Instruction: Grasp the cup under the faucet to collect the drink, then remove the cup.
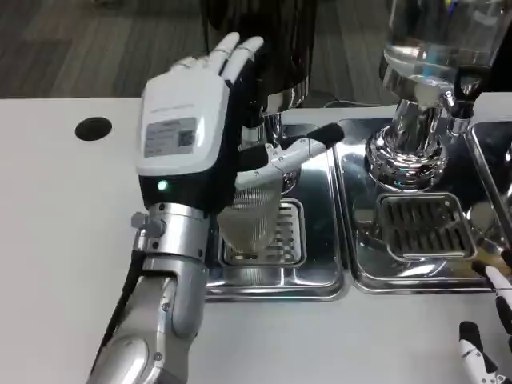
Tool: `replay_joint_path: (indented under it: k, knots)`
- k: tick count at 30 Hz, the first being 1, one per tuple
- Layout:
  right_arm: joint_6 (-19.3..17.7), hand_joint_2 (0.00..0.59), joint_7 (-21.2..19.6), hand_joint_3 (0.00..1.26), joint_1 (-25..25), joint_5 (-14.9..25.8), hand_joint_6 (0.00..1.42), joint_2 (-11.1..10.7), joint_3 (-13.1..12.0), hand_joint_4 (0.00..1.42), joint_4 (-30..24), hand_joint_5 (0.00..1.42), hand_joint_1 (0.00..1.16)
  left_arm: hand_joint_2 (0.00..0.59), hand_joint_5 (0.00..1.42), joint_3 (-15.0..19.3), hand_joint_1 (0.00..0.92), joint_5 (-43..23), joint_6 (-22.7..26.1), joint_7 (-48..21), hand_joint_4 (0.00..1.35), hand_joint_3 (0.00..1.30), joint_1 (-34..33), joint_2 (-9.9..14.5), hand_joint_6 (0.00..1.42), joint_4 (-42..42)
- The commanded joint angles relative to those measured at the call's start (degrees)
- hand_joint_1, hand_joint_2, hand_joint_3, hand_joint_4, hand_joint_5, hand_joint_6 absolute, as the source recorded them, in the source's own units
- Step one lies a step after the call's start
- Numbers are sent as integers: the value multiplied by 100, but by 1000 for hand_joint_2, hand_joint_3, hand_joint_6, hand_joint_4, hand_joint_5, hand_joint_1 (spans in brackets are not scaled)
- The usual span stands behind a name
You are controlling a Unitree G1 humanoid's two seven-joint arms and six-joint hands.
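Note:
A clear ribbed plastic cup (254, 220) stands on the drip grate (280, 236) of the left dispenser, below its chrome faucet (276, 128). My left hand (196, 128) is still open, closing around the cup from the left, with the thumb (300, 150) across its front and the other fingers behind it. The white back of the hand hides the cup's left side. Whether any liquid is in the cup I cannot tell. The fingertips of my right hand (488, 336) show at the lower right corner, over the table and apart from everything; their pose is unclear.
A second dispenser with a clear tank (440, 36) and chrome base (408, 148) stands to the right over its own steel drip tray (424, 228). A black round hole (94, 128) lies in the white table at the left.

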Motion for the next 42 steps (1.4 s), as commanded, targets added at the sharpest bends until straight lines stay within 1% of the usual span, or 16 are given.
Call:
replay_joint_path:
  k: [1, 6, 12, 19, 26, 32, 37, 42]
  knots:
    - [-132, 445, -98, 133, 78, 68, 0, -48, -119, 0, -23, 0, 128, 66, 434, -66, 0, 33, -105, 61, 286, 367, 151, -25, 329, 133]
    - [-172, 447, -58, 133, 111, 59, 0, -31, -198, 0, -81, 0, 128, 78, 509, -77, 0, 64, -194, 225, 376, 465, 396, 8, 372, 62]
    - [-151, 450, -32, 133, 85, -13, 0, 39, -121, 0, -101, 0, 129, 83, 575, -34, 0, 59, -282, 350, 448, 551, 629, 46, 397, -32]
    - [-139, 450, -39, 133, 60, -55, 0, 53, -100, 0, -89, 0, 129, 83, 583, -34, 0, 142, -328, 452, 462, 560, 813, 61, 411, -75]
    - [-160, 450, -37, 133, 62, -57, 0, 60, -109, 0, -93, 0, 129, 84, 581, -22, 0, 195, -349, 478, 465, 562, 878, 18, 413, -69]
    - [-179, 450, -35, 133, 70, -43, 0, 48, -121, 0, -87, 0, 129, 84, 574, -89, 0, 231, -359, 544, 465, 562, 934, -38, 415, 1]
    - [-168, 450, -37, 133, 94, -72, 0, 45, -124, 0, -103, 0, 129, 84, 523, -106, 0, 245, -363, 620, 465, 562, 1011, -47, 412, 9]
    - [-154, 450, -31, 133, 125, -89, 0, 47, -129, 0, -138, 0, 129, 85, 520, -46, 0, 213, -383, 646, 461, 562, 1104, -6, 410, -37]
